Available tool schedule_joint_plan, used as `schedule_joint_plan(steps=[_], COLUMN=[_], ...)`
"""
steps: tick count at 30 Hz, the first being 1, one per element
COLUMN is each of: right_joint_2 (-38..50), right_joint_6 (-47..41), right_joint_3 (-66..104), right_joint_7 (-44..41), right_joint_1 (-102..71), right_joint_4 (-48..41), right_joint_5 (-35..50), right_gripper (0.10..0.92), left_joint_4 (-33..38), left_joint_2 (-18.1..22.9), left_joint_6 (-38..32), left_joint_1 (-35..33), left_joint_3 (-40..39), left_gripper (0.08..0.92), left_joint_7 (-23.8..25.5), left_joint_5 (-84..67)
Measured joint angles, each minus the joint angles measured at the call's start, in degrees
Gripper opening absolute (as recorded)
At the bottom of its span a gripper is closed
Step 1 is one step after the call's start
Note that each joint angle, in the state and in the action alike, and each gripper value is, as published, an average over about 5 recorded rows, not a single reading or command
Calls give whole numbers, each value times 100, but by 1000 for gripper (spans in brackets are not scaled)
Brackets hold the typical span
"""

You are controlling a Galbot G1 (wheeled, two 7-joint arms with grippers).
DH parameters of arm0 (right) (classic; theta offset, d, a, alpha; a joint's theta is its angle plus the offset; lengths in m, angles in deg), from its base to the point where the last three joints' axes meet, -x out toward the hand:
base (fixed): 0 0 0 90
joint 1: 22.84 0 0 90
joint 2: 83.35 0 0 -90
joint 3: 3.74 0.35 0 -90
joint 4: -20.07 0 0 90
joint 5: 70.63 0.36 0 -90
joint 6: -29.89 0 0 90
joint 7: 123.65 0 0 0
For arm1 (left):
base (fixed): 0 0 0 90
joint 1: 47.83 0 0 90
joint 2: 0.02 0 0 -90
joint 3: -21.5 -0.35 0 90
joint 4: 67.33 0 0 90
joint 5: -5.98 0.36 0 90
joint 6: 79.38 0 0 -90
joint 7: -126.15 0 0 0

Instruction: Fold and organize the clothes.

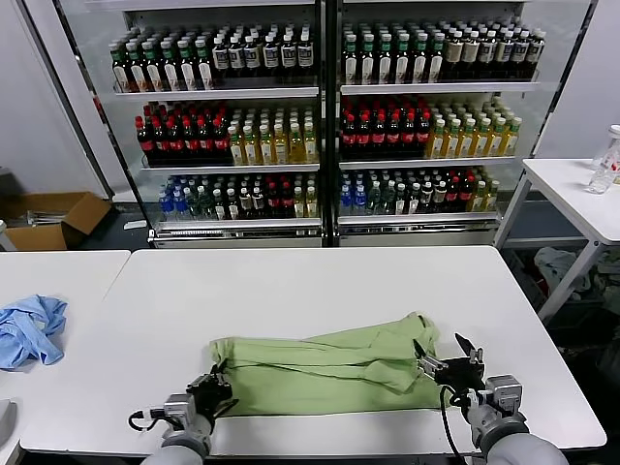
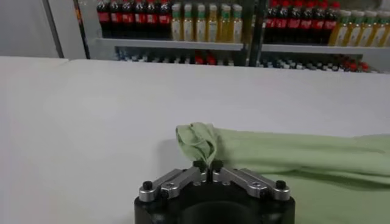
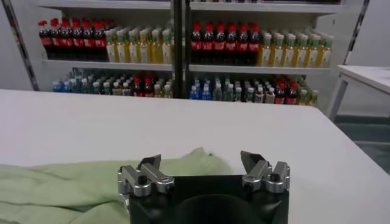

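One light green cotton T-shirt (image 1: pixel 329 366) lies folded lengthwise at our 6 o'clock edge of the white table (image 1: pixel 291 291), its long axis running 9 to 3. Our left gripper (image 1: pixel 215 389), fingers pressed together, pinches its 9 o'clock end; our right gripper (image 1: pixel 448 360) hovers spread over the 3 o'clock end.

Head view: high, looking forward and down over the white table (image 1: pixel 320 281) to the bottle shelves (image 1: pixel 320 126).
Left wrist view: low, just behind the left gripper (image 2: pixel 207 165), close to the tabletop, facing the shelves beyond its jaws.
Right wrist view: low, just behind the right gripper (image 3: pixel 201 164), facing the same way.
Shared by all three: the green T-shirt (image 1: pixel 329 363), the table surface, the shelves.
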Motion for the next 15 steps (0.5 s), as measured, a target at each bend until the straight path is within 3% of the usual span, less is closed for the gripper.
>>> schedule_joint_plan(steps=[15], right_joint_2=[151], right_joint_6=[99], right_joint_3=[-25], right_joint_7=[24], right_joint_1=[193], right_joint_4=[39], right_joint_5=[193], right_gripper=[823], left_joint_4=[-349], left_joint_2=[-1503], left_joint_6=[-29], left_joint_1=[173], left_joint_3=[1965], left_gripper=[92], left_joint_7=[357], left_joint_5=[-1431])
